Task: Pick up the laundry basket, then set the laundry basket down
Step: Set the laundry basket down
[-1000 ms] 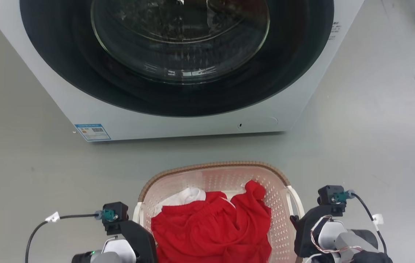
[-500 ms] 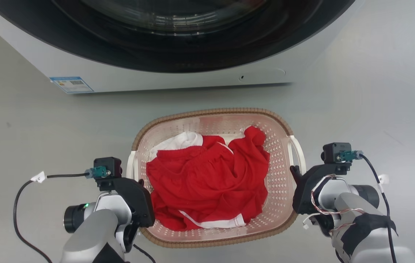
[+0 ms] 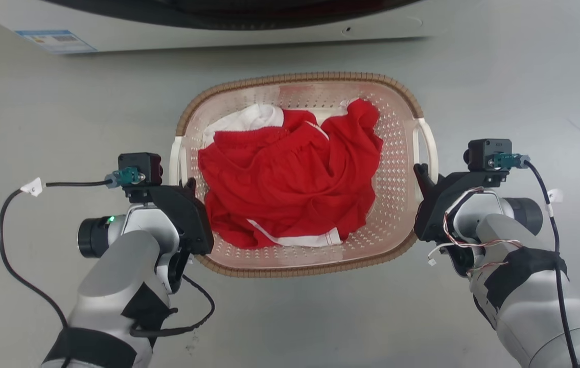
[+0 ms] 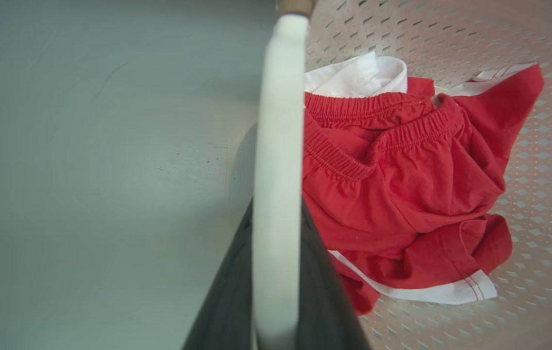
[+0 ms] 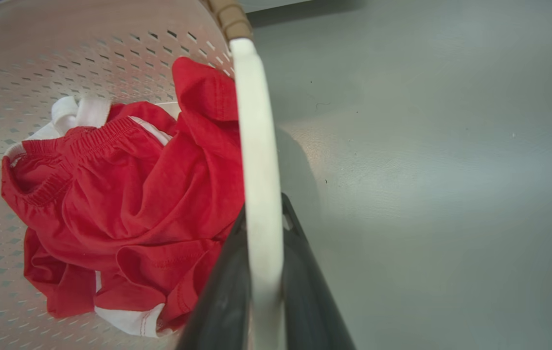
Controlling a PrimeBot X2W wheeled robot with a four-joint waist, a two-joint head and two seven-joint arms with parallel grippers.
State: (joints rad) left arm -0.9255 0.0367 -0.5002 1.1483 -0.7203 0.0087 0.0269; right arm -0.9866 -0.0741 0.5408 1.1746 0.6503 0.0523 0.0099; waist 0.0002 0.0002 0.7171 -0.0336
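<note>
**Both handles gripped, basket height unclear**

The laundry basket [image 3: 300, 77] is mid-frame in the head view, against the grey floor [image 3: 54, 102] just in front of the washing machine [image 3: 218, 36], whose lower edge runs along the top of the frame. Inside is a heap of red clothes [image 3: 290, 184], with a bit of white cloth [image 3: 249, 118] at its upper left.

The left end effector [image 3: 189, 183], left of centre, is closed on the left handle [image 3: 174, 153]. In the left wrist view the white loop runs up between its 2 dark fingers [image 4: 227, 291], pinched tight. The right end effector [image 3: 419, 169], right of centre, has the right handle [image 3: 432, 145] clamped the same way in its own wrist view.

What changed over the last second is mostly the view. 1 second back the washer door filled the top half and the basket was cut off at the bottom edge. Now the whole basket shows and the washer has slid nearly out at the top. That looks like the head tipping down. Both end effectors keep their places at the handles throughout. The basket looks slightly larger, but I cannot tell whether it is off the floor.

My read is that the grip is done on both sides. Whether the basket is going up or down, the arms will need to move evenly or the load tips.
</note>
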